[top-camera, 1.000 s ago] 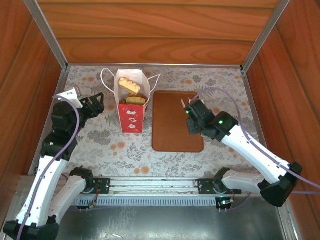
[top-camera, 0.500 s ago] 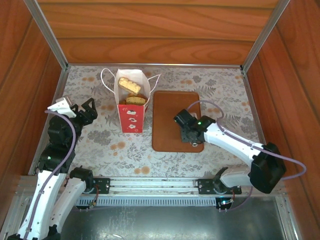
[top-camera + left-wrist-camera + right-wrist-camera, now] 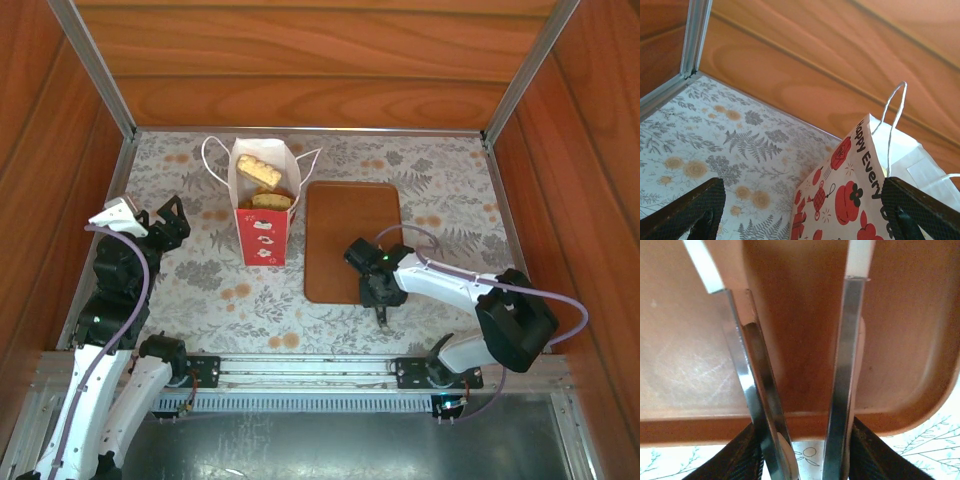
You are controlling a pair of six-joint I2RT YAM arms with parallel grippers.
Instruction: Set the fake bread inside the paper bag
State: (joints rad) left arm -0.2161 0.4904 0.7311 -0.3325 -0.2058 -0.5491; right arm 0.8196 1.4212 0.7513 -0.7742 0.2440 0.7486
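A: What is the right pincer (image 3: 374, 290) doing?
B: Its two black fingers (image 3: 837, 365) stand partly apart with a pair of metal tongs between them. It points down over the near edge of the brown tray (image 3: 345, 225), by the tray's near right corner. I cannot tell whether the tips touch the tray.
A: And the left pincer (image 3: 168, 225)?
B: It is spread wide and grips nothing. It hangs by the worktop's (image 3: 200, 285) left edge, facing the paper bag (image 3: 265, 238) but apart from it.
A: Where is the fake bread (image 3: 258, 170)?
B: It is inside the bag, with two golden pieces showing in the open mouth. The bag stands upright near the far edge, left of the middle and just beside the tray's left side.
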